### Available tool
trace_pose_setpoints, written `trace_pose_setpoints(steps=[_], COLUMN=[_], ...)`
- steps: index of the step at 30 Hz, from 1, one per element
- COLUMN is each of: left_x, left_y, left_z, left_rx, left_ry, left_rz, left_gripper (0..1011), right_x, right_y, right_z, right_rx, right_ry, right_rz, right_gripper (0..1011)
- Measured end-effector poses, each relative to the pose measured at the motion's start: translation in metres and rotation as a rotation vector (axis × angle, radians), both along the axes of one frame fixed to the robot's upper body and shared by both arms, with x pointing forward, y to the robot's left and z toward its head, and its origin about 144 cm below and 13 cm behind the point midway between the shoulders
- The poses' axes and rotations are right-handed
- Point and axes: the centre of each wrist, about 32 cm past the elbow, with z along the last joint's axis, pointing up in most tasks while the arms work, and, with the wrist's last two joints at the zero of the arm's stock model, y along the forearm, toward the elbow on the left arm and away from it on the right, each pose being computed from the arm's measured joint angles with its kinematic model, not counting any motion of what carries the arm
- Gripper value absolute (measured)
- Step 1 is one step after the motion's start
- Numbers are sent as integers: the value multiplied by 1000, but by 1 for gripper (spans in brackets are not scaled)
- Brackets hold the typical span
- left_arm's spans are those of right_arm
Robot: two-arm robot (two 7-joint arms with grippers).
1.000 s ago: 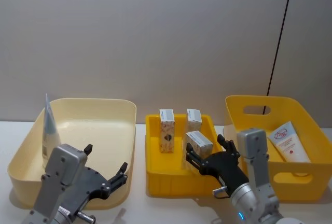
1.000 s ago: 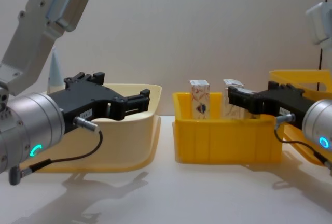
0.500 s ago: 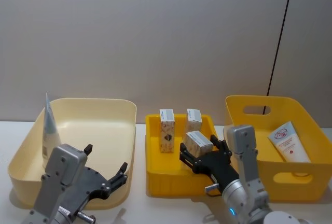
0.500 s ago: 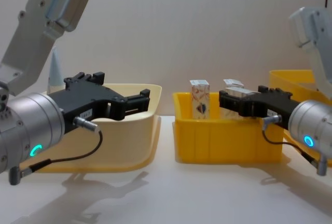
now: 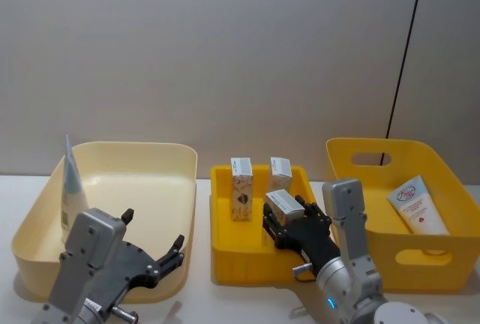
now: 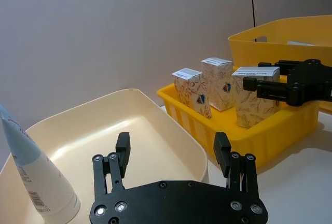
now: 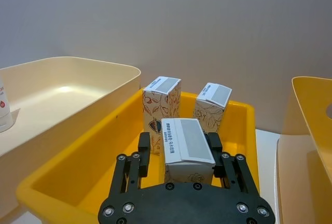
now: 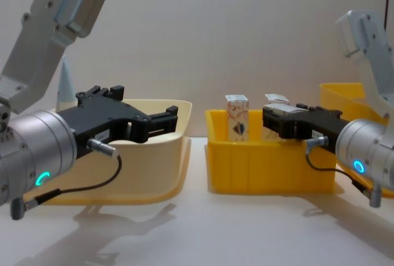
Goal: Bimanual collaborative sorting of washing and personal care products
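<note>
- Right gripper (image 7: pixel 180 156): fingers astride near carton (image 7: pixel 185 150) in middle yellow bin (image 7: pixel 67 182); grasp unconfirmed.
- Left gripper (image 6: pixel 174 156): open, idle by cream bin (image 6: pixel 155 130).
- Next: probably close, lift clear.

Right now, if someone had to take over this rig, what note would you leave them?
Right gripper: fingers either side of the nearest small cream marbled carton in the middle yellow plastic bin; grip not confirmed.
Left gripper: open, idle by the cream plastic bin.
Two more cream cartons stand behind.
One pale blue-and-white squeeze tube stands in the cream bin; another tube lies in the right yellow bin.
Left: the three cartons.
</note>
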Motion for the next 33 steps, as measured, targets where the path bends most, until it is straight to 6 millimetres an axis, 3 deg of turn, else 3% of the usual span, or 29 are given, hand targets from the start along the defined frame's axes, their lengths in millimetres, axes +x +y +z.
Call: trace_pose_setpoints(steps=[9, 33], left_x=[0, 0], left_y=[0, 0], left_z=[0, 0], left_rx=[0, 0], left_ry=[0, 0], left_rz=[0, 0], left_gripper=[1003, 1003], right_x=[1, 2], right_y=[1, -9], right_z=[0, 5], right_rx=[-1, 86], right_ry=[2, -171], right_rz=[-2, 6], right_gripper=[444, 434])
